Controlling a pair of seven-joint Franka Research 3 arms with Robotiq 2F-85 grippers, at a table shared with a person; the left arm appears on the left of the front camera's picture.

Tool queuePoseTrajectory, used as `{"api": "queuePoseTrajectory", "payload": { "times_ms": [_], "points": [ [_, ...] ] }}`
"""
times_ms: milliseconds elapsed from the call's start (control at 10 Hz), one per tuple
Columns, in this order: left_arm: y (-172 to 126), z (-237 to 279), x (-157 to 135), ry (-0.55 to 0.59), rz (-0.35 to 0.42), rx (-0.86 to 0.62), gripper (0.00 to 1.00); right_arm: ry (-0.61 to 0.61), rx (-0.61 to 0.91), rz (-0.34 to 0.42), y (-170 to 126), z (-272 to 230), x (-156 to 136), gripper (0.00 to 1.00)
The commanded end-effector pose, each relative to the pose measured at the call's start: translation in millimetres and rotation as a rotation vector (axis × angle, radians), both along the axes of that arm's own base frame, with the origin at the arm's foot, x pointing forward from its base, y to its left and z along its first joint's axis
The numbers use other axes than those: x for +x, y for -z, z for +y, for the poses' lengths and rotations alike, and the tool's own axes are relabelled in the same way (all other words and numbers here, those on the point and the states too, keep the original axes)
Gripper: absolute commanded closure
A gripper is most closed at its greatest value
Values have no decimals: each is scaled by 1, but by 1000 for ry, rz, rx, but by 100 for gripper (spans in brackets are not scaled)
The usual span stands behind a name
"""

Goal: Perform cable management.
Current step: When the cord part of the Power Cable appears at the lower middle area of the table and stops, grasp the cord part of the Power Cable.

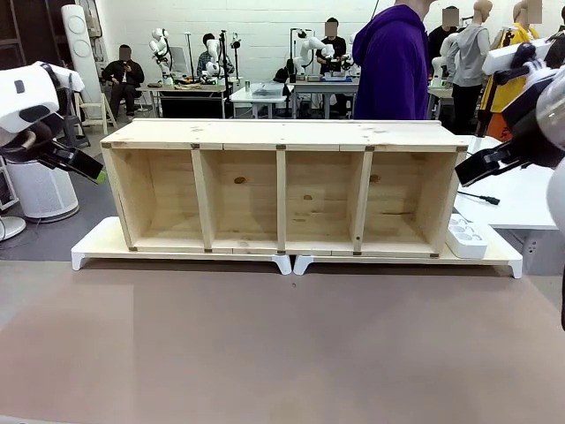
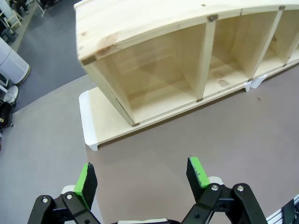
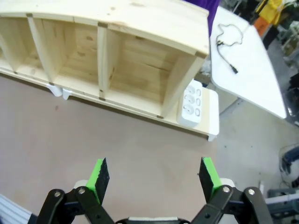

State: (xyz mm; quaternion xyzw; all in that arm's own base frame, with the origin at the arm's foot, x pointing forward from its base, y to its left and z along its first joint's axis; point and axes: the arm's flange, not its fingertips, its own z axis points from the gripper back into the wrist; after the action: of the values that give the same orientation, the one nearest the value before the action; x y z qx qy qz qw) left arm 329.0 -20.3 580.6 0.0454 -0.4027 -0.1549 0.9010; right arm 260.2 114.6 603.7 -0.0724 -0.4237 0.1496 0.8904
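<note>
The cable (image 3: 227, 43) is a thin black cord lying in loose bends on a white side table (image 3: 252, 74), ending in a small black plug. A short stretch of the cable (image 1: 478, 198) lies right of the wooden shelf (image 1: 282, 185). My left gripper (image 2: 141, 178) hovers open and holds nothing, over the brown table in front of the shelf's left end (image 2: 140, 70). My right gripper (image 3: 154, 178) also stands open with nothing in it, above the tabletop before the shelf's right end (image 3: 140, 60). Both grippers are well away from the cable.
A white power strip (image 3: 191, 103) rests on the white-edged base board (image 3: 212, 116) beside the shelf's right end, and the strip (image 1: 465, 237) shows in the front view too. A person in a purple hoodie (image 1: 393, 62) stands behind the shelf. The shelf's several compartments hold nothing.
</note>
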Motion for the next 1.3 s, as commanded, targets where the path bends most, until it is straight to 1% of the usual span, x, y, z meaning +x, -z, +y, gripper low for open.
{"api": "queuePoseTrajectory", "payload": {
  "times_ms": [0, 100, 200, 300, 1200],
  "points": [
    [132, 9, -98, -14, -18, -42, 0, 7, 7, -10, 159, -51, -80, 0],
    [135, 4, -95, 19, -12, -36, 0, -8, 4, -6, 160, -47, -76, 0],
    [0, 4, 0, -7, -1, -11, 0, -31, -3, 6, 160, -42, -72, 0],
    [0, 4, 0, -7, -1, -11, 0, 2, -4, 5, -2, 0, -7, 0],
    [0, 4, 0, -7, -1, -11, 0, 2, -4, 5, -2, 0, -7, 0]
  ]
}}
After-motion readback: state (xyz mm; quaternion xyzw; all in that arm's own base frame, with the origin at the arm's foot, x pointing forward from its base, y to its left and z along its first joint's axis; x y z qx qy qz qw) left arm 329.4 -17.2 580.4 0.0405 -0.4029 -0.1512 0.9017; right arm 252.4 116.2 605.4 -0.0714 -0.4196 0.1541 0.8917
